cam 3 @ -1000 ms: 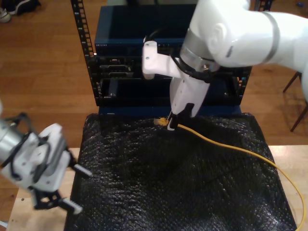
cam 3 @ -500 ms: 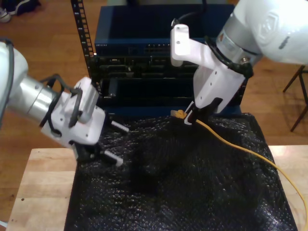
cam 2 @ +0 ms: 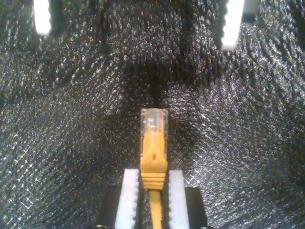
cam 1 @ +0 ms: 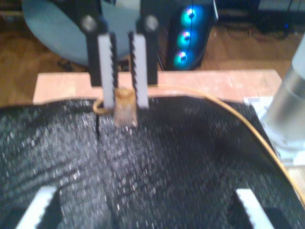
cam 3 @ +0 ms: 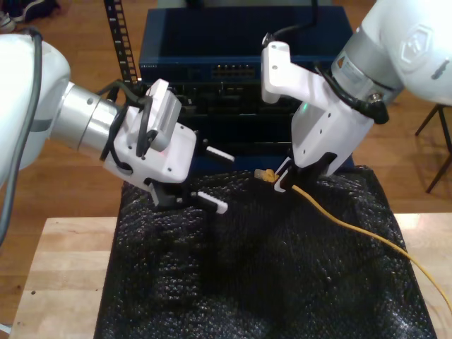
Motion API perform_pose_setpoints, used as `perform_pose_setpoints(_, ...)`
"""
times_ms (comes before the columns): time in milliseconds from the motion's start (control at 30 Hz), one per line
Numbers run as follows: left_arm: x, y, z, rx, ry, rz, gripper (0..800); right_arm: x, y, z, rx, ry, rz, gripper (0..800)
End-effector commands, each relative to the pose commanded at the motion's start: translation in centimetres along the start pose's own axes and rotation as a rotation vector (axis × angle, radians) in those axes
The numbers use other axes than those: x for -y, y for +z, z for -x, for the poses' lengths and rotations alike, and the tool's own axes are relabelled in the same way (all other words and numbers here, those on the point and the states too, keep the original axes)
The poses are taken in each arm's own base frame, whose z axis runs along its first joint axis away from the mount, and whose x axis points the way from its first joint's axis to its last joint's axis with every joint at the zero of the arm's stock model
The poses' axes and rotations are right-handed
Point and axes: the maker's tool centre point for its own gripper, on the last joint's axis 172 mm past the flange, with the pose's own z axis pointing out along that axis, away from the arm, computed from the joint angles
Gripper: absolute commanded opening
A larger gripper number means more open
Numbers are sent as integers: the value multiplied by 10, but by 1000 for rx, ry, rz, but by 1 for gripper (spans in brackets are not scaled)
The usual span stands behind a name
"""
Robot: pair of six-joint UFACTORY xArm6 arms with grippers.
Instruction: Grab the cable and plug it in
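black mat [cam 3: 268, 282] | second claw [cam 2: 153, 202] clamps cable [cam 2: 153, 143] | first claw [cam 3: 215, 180] spread

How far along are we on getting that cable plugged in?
Grab looks done: my second gripper is shut on the cable, plug lifted off the black mat. In hand: my first gripper hangs open, facing it. Left: getting the plug into the rack behind.

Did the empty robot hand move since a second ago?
Yes. My first gripper swung up from the exterior view's lower left, over the black mat, toward the blue rack.
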Motion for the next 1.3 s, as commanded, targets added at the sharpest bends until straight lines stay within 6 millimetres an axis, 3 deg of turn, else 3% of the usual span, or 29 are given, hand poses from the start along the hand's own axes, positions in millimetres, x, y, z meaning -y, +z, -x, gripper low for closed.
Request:
perform_pose_setpoints(567, 7, -4, -11, -21, -43, -34, 775, -4, -7, -4, -63, 48, 0, 4)
perform_pose_setpoints(800, 6, -2, -18, -66, -47, -36, 671, 2, 0, -2, -58, 53, -26, 4)
perform_pose_setpoints(1300, 1, 1, -19, -71, -26, -21, 586, 8, 2, -7, -70, 53, -50, 4)
